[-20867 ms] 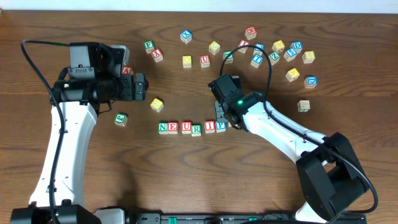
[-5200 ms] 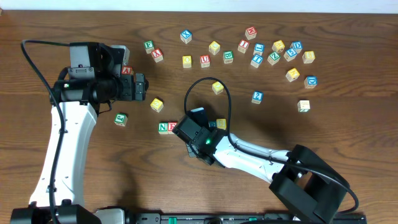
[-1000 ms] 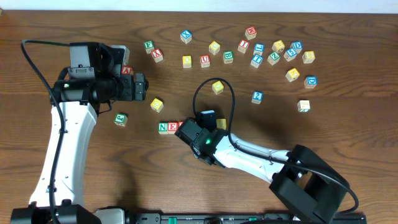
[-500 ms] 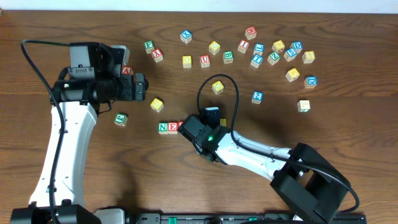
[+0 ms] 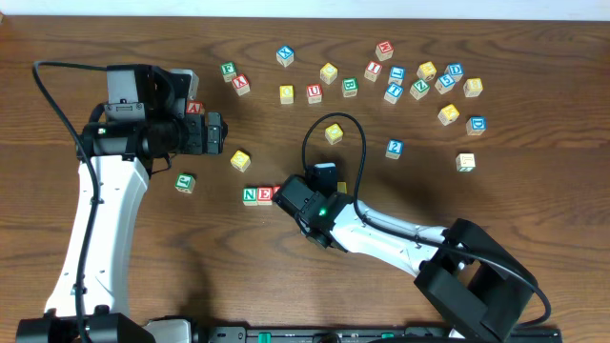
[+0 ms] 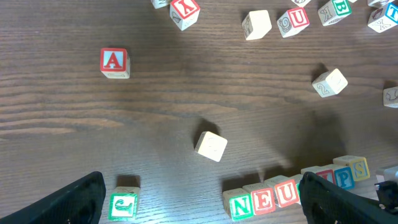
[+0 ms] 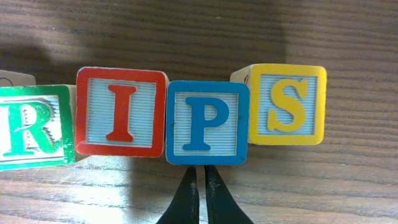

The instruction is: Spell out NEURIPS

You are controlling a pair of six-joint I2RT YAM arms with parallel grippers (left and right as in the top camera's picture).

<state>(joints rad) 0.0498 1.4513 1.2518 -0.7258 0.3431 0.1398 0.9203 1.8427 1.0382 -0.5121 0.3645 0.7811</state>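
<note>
In the right wrist view the cubes stand in a row: green R (image 7: 28, 127), red I (image 7: 121, 112), blue P (image 7: 207, 122) and yellow S (image 7: 286, 104), which sits slightly higher and turned. My right gripper (image 7: 202, 173) is shut and holds nothing, its tips at the P cube's near edge. The left wrist view shows green N (image 6: 240, 205), red E (image 6: 263, 199) and red U (image 6: 287, 191) at the row's start. Overhead, only N (image 5: 250, 195) and E (image 5: 265, 194) show; the right wrist (image 5: 307, 202) covers the others. My left gripper (image 5: 221, 133) hangs open and empty, well left of the row.
A green-faced cube (image 5: 185, 182) and a yellow cube (image 5: 240, 160) lie left of the row. A red A cube (image 5: 194, 108) sits by the left arm. Several spare cubes are scattered along the far side (image 5: 396, 81), with loose ones at mid-right (image 5: 333, 132), (image 5: 395, 148).
Over the last second the right wrist has shifted slightly right and toward the far side, staying shut at the row. The left arm has not moved.
</note>
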